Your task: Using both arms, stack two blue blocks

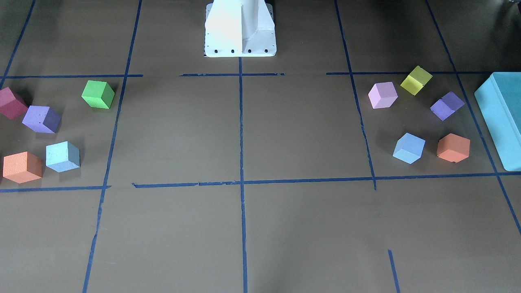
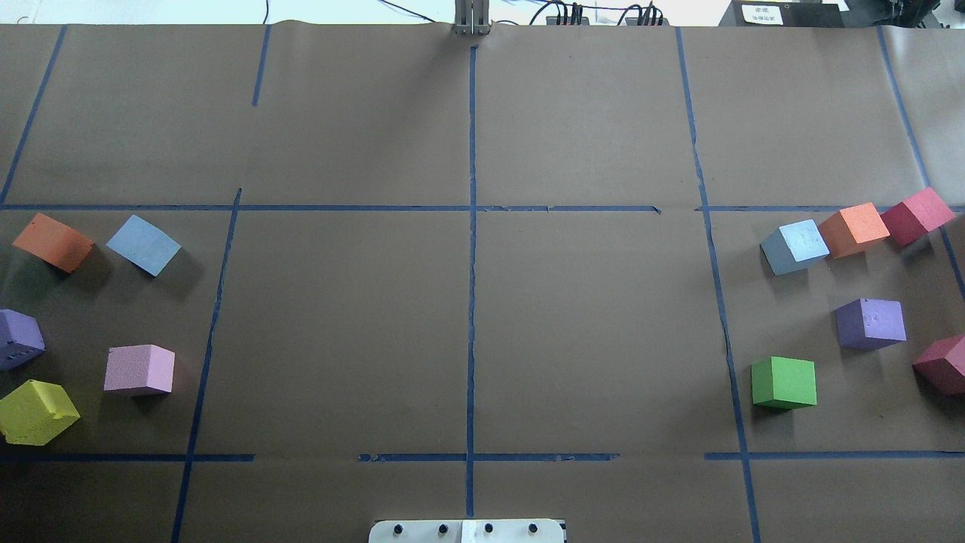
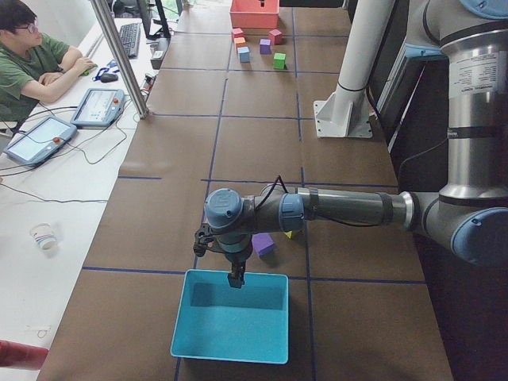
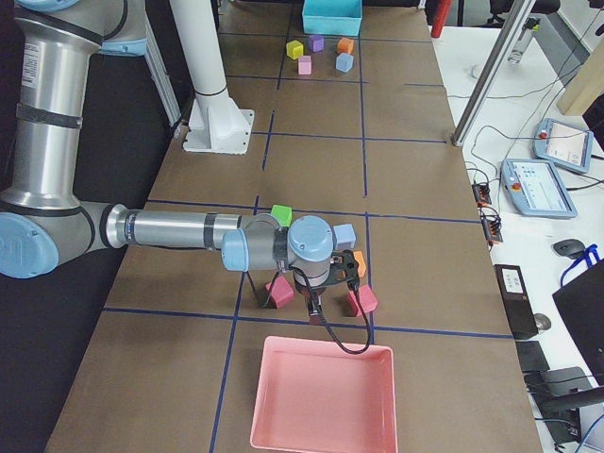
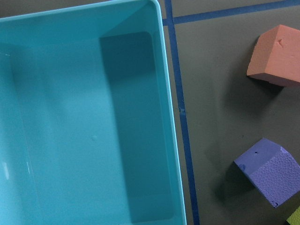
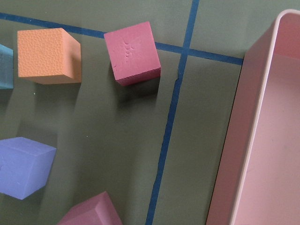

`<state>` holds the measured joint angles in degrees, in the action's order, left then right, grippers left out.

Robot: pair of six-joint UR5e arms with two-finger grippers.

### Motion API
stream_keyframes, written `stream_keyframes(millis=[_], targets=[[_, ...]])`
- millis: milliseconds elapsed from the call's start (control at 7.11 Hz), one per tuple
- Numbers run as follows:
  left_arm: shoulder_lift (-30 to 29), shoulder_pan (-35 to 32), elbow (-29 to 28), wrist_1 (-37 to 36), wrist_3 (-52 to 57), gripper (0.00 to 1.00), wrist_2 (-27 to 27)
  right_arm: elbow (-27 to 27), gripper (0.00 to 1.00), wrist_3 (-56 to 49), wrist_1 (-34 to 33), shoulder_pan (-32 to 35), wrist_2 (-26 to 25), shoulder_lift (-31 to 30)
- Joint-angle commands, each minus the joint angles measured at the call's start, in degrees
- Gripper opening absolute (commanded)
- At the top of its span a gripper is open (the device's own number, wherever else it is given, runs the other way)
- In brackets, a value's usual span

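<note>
One blue block [image 2: 143, 245] lies at the table's left end beside an orange cube [image 2: 53, 241]; it also shows in the front view [image 1: 409, 147]. The other blue block [image 2: 794, 246] lies at the right end, beside an orange cube [image 2: 853, 228]; it also shows in the front view [image 1: 63, 156]. My left gripper [image 3: 236, 278] shows only in the exterior left view, hanging over the teal box [image 3: 230, 325]. My right gripper [image 4: 330, 283] shows only in the exterior right view, over the crimson cubes near the pink tray [image 4: 321, 401]. I cannot tell whether either is open or shut.
Purple [image 2: 871, 323], green [image 2: 784, 382] and crimson [image 2: 916, 215] cubes lie at the right end. Purple [image 2: 19, 339], pink [image 2: 139, 369] and yellow [image 2: 36, 411] cubes lie at the left end. The white pedestal [image 1: 240, 28] stands at the table's robot side.
</note>
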<state>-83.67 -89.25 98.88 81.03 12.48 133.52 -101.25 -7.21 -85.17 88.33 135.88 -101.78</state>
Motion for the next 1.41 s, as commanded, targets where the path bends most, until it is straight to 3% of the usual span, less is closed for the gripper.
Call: stream_keyframes(millis=[0,422,704,985,1267], targets=[[0.1,0.0,0.1,0.0,0.1,1.00,0.2,0.0,1.00,-0.1,0.0,0.0,0.0,0.0],[-0.4,0.3,0.4,0.0,-0.4,1.00,-0.1,-0.3,1.00,3.8,2.9,-3.2,-0.3,3.1],[-0.6,0.3,0.4,0.0,-0.6,1.00,0.3,-0.4,1.00,15.6,3.2,-11.0,-0.4,9.1],[-0.5,0.2,0.4,-0.1,-0.6,1.00,0.5,0.0,1.00,29.2,7.6,-18.9,-1.7,14.7],[-0.5,0.2,0.4,-0.1,-0.6,1.00,0.5,0.6,1.00,40.1,13.0,-26.9,-9.5,16.7]])
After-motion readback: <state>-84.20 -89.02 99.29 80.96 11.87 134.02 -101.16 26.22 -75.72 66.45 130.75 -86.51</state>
